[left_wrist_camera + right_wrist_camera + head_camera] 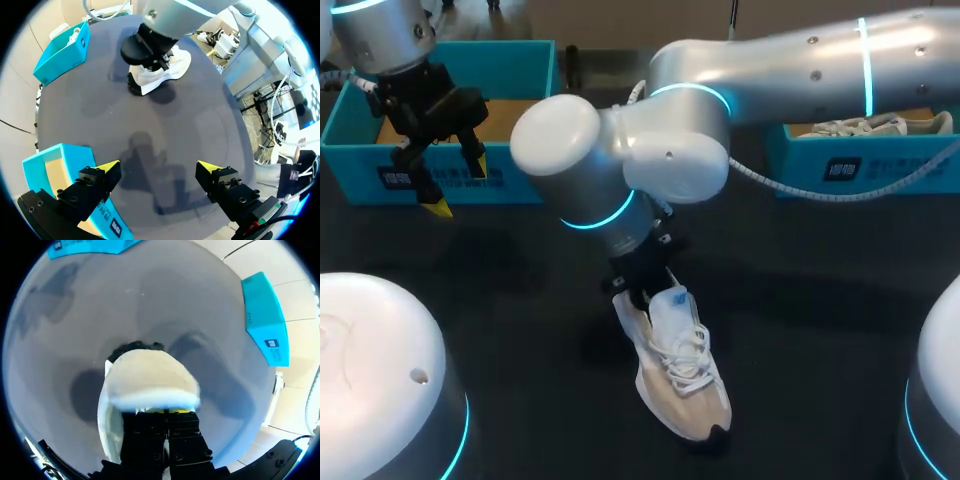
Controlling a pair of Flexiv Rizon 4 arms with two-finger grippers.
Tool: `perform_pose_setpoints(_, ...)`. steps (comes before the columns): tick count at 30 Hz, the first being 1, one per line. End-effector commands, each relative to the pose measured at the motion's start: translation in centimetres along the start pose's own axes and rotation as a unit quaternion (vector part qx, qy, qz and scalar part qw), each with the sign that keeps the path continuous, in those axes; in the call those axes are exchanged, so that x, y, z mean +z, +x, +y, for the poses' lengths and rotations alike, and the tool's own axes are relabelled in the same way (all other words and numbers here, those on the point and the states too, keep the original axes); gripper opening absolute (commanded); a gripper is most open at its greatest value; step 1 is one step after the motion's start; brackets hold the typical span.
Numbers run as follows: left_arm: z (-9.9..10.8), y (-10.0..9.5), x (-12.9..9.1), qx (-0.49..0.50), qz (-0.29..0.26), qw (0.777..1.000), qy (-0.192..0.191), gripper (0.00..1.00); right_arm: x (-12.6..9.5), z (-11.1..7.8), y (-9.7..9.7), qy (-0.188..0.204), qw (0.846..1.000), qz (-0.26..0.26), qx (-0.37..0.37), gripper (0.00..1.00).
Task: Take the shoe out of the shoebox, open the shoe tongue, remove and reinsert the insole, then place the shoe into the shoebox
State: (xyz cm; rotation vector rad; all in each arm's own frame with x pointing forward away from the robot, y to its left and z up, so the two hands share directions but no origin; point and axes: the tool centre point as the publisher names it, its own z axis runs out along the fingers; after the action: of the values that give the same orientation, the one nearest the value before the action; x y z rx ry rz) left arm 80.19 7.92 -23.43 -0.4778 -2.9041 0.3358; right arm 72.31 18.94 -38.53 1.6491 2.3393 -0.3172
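A white and beige laced shoe lies on the dark table near the middle, toe toward the front. My right arm reaches in from the right, and its gripper sits at the shoe's opening. In the right wrist view that gripper is shut on the pale shoe tongue, which stands lifted ahead of the fingers and hides most of the shoe. My left gripper hangs open at the front wall of the left blue shoebox. Nothing is between its fingers; the shoe lies far ahead of it.
A second blue box at the back right holds another pale shoe. The left shoebox lies just beside my left gripper. Bare dark tabletop stretches between the left box and the shoe.
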Motion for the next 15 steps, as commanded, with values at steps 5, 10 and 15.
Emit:
perform_pose_setpoints(5,0.0,0.1,0.0,0.000,0.000,1.000,-0.002,1.00,1.9,0.4,1.7,0.019,1.000,0.009,0.004,0.00)
perform_pose_setpoints(10,0.0,0.1,0.0,0.000,0.000,1.000,-0.002,1.00,0.0,-0.2,1.9,0.004,1.000,0.002,0.015,0.00)
perform_pose_setpoints(15,0.0,0.1,0.0,0.000,0.000,1.000,-0.002,1.00,-2.7,-0.8,1.3,-0.016,0.999,-0.021,0.022,0.00)
